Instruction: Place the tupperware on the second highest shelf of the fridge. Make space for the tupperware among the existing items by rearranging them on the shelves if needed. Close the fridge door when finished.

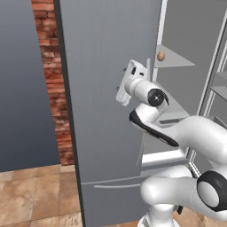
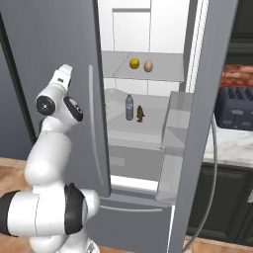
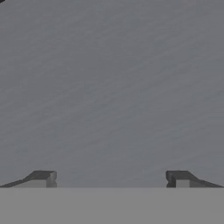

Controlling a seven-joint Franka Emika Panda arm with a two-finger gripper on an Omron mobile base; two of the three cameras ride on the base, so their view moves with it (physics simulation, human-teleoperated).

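The end effector [image 3: 111,179] faces the grey fridge [image 1: 106,88] door with fingers spread apart, holding nothing. Inside, a yellow fruit [image 2: 134,63] and an egg [image 2: 148,65] sit on a shelf [image 2: 148,74].

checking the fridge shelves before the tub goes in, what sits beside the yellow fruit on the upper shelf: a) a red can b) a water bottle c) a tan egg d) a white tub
c: in the right base view the tan egg sits just right of the yellow fruit on the same shelf, while the water bottle stands one shelf lower.
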